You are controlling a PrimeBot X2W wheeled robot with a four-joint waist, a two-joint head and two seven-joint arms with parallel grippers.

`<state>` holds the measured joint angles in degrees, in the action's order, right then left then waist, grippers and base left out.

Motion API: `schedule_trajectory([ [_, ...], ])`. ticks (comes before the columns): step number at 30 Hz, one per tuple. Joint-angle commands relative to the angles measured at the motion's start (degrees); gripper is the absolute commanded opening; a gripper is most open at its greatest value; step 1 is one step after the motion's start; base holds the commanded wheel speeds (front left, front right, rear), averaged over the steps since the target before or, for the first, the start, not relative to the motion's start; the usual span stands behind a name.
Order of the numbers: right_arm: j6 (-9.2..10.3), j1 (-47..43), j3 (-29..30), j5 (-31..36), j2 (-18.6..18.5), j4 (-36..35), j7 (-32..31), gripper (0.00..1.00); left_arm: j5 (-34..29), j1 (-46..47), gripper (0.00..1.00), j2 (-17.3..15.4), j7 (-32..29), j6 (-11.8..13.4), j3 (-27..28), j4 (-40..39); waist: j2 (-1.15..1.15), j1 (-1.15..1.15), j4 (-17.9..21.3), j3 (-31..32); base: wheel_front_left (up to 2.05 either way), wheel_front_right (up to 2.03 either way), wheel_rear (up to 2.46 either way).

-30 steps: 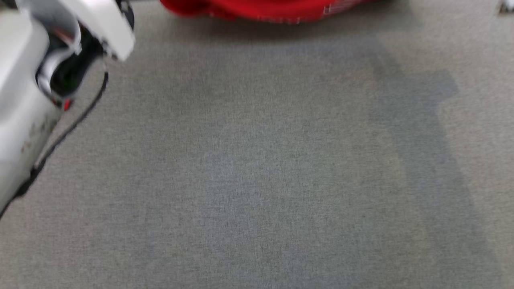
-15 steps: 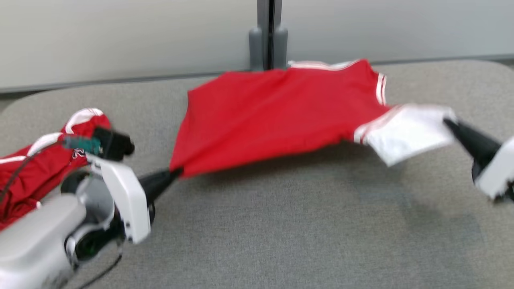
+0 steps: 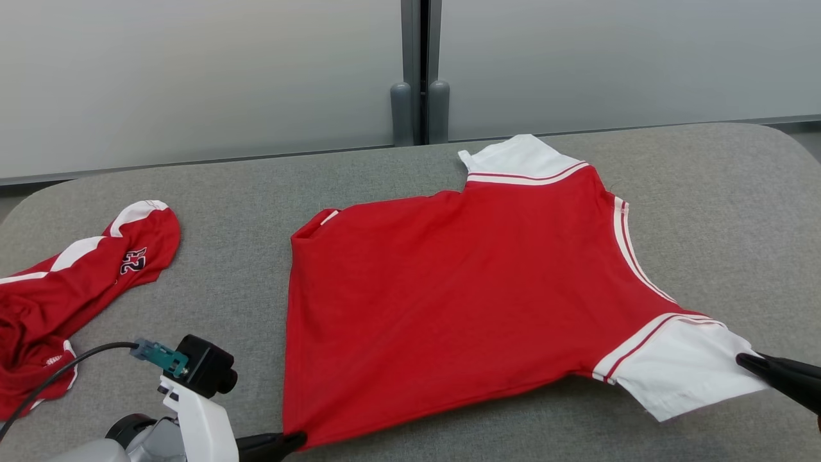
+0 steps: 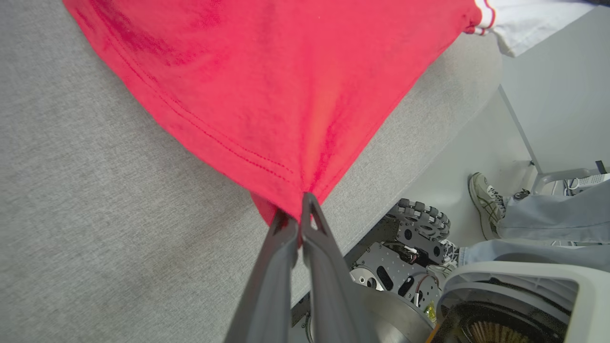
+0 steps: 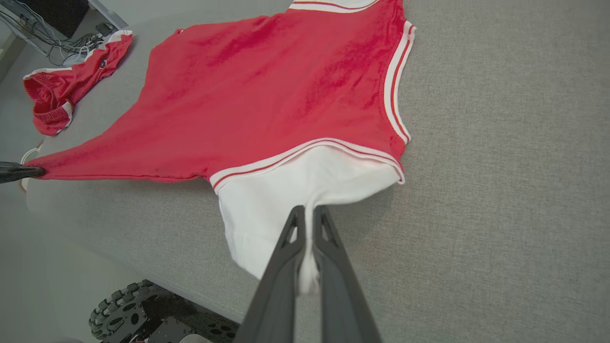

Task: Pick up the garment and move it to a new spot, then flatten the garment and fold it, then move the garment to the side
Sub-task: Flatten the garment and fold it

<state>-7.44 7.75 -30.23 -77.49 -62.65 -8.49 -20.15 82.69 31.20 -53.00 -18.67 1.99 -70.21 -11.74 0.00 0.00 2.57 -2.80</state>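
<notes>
The garment (image 3: 462, 289) is a red shirt with white sleeves, spread over the grey table (image 3: 256, 212) with its near edge held up by both grippers. My left gripper (image 3: 296, 439) is shut on its near left hem corner, and the left wrist view shows the red cloth (image 4: 267, 95) pinched at that gripper (image 4: 296, 215). My right gripper (image 3: 744, 360) is shut on the white near sleeve (image 3: 683, 369) at the lower right. In the right wrist view the white sleeve (image 5: 295, 190) runs between the right gripper (image 5: 309, 212) fingers, with the shirt (image 5: 267, 90) stretched beyond it.
A second red garment (image 3: 70, 289) with white stripes lies crumpled at the table's left end. A grey wall with a post (image 3: 420, 70) stands behind the table. The left wrist view shows a person's shoe (image 4: 483, 200) on the floor beside the robot's wheeled base (image 4: 410, 247).
The head view has swung up from the bare table surface to the whole table. The shirt, hanging stretched between both grippers half a second ago, now lies spread with its near edge still held up.
</notes>
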Motion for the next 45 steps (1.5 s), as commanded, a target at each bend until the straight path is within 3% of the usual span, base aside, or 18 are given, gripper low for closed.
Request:
schedule_trajectory([
  [1, -0.09, -2.5, 1.7, -0.4, -1.0, -1.7, -0.6, 0.00, 0.7, -0.5, 0.00, -0.6, -0.1, 0.7, 0.4, -1.2, 0.00, 0.00, -0.1, -0.1, 0.00, 0.00, 0.00],
  [7, -0.09, -6.4, 7.5, 0.5, 0.2, -5.2, -3.6, 0.00, 1.8, 1.7, 0.00, -1.0, -2.7, 1.6, 0.8, -2.4, 0.00, 0.00, -0.8, -1.3, 0.00, 0.00, 0.00],
  [17, -0.09, -0.8, 12.5, -1.0, 6.1, -1.7, -15.7, 0.00, 10.3, 11.4, 0.00, 2.9, -16.9, 0.4, 3.2, 5.0, 0.00, 0.00, -2.6, -5.3, 0.00, 0.00, 0.00],
  [24, -0.09, 11.2, 12.8, 1.8, 14.0, 7.9, -24.9, 0.00, 12.6, 17.7, 0.00, 8.3, -23.5, 0.3, 3.8, 15.5, 0.00, 0.00, -2.4, -8.6, 0.00, 0.00, 0.00],
  [32, -0.09, 23.9, 14.4, 7.5, 23.2, 21.7, -30.9, 0.00, 12.4, 21.9, 0.00, 13.1, -24.5, -1.5, 4.9, 24.2, 0.00, 0.00, -2.2, -12.3, 0.00, 0.00, 0.00],
  [45, -0.09, 34.0, 18.4, 16.4, 30.4, 34.2, -30.4, 0.00, 12.2, 25.7, 0.00, 16.0, -24.3, -3.7, 6.8, 32.4, 0.00, 0.00, -2.7, -15.6, 0.00, 0.00, 0.00],
])
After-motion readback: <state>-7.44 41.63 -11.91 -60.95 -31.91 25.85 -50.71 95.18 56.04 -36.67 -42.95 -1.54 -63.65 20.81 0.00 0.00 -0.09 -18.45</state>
